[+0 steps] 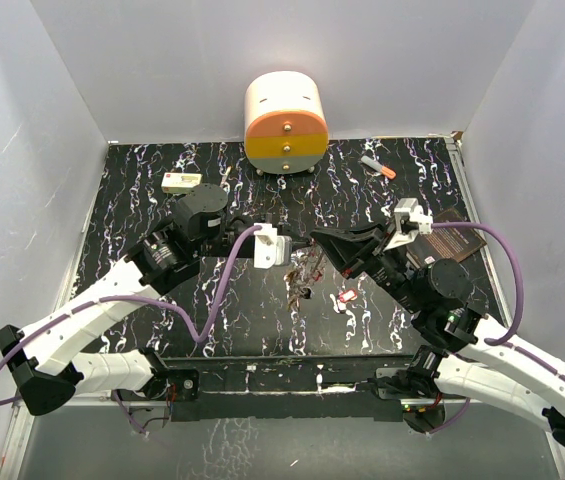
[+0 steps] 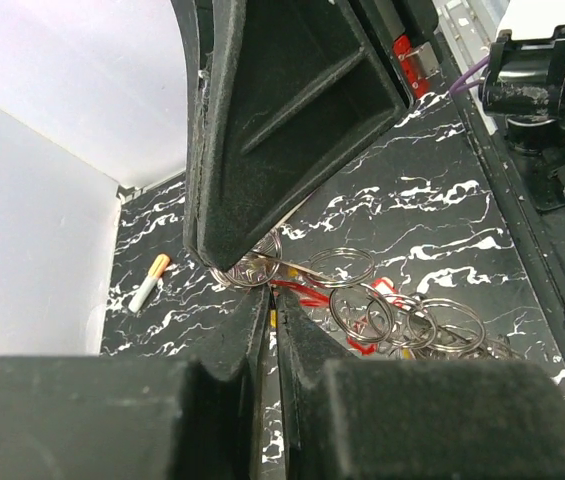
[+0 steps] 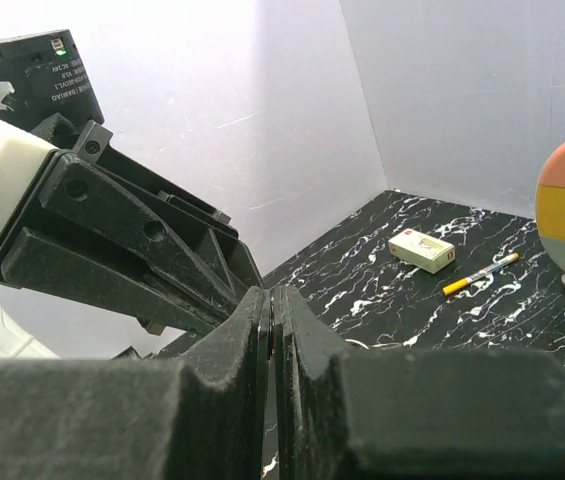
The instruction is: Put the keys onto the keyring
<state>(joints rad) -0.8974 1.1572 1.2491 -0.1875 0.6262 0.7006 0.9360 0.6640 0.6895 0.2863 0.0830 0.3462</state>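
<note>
Pressed shut at the silver wire keyring [image 2: 382, 318]: left gripper [image 2: 269, 300], right gripper [image 3: 271, 295].
Risk: the thin ring slips out, dropping the small red-headed keys [image 2: 307, 295].

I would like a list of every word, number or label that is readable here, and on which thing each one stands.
No text can be read with certainty.
White print on the black housing of the left arm: several lines, too small and blurred to read.
Print on the cream box: too small to read.
Marker pen: no legible marking.
</note>
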